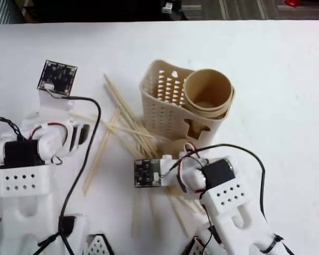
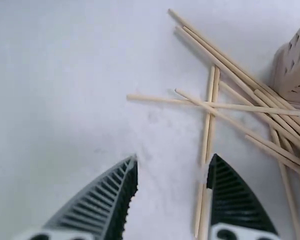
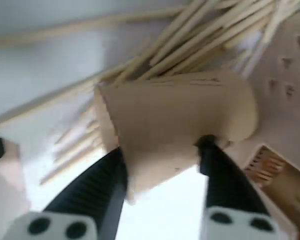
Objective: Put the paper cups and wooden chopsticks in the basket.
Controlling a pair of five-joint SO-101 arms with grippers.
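A white table (image 1: 287,64) fills the high view, with a dark strip of room behind its far edge. The perforated cream basket (image 1: 159,101) stands upright near the middle, with stacked cups (image 1: 208,90) sitting in it. Wooden chopsticks (image 1: 122,127) lie scattered on the table, fanned against the basket's side toward the left arm (image 1: 26,154), and more lie in front of the basket. One paper cup (image 1: 173,146) lies on the table just at the basket's foot, under the end of the right arm (image 1: 223,186).

In the left wrist view the left gripper (image 2: 175,157) is spread wide with nothing between its fingers (image 2: 115,195), above bare table (image 2: 55,75). The crossed chopsticks (image 2: 240,95) run from beside one fingertip up to the basket (image 2: 295,60).

In the right wrist view the right gripper (image 3: 161,145) is open over the paper cup (image 3: 180,115), which lies on its side, one finger by its rim and the other over its body. Chopsticks (image 3: 200,40) lie beyond the cup, and the basket's wall (image 3: 285,75) stands right beside it.
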